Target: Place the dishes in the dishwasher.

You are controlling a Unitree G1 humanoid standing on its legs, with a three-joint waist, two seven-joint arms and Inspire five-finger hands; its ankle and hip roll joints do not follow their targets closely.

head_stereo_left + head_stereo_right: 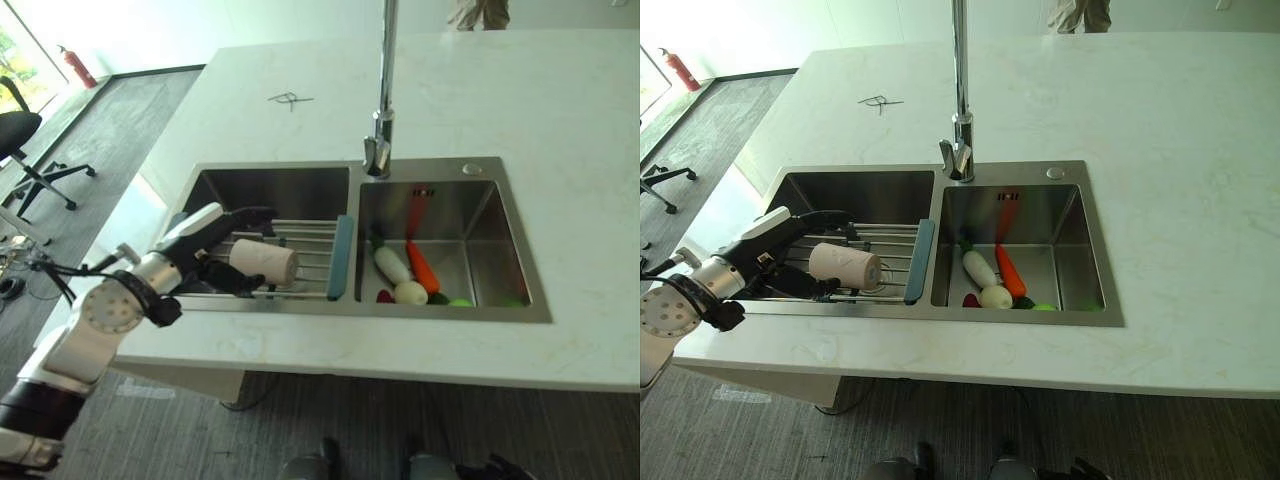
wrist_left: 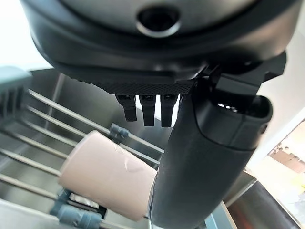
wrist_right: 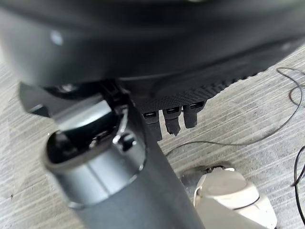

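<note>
A pale pink cup (image 1: pixel 265 262) lies on its side on the wire rack (image 1: pixel 310 240) across the left basin of the sink (image 1: pixel 450 166). My left hand (image 1: pixel 212 236) reaches over the rack from the left and is open. Its fingers (image 1: pixel 252 213) stretch along the cup's far side and its thumb (image 1: pixel 232 281) lies on the near side, so the cup (image 2: pixel 107 174) sits between them. In the left wrist view the thumb (image 2: pixel 200 162) is right beside the cup. My right hand (image 3: pixel 190 93) hangs low over the grey floor with straight fingers, holding nothing.
The right basin holds toy vegetables: a white radish (image 1: pixel 392 265), a carrot (image 1: pixel 422 267) and small green and red pieces. A tall faucet (image 1: pixel 383 100) rises behind the divider. White counter (image 1: pixel 560 120) surrounds the sink. An office chair (image 1: pixel 20 140) stands far left; a person (image 1: pixel 478 12) stands beyond the counter.
</note>
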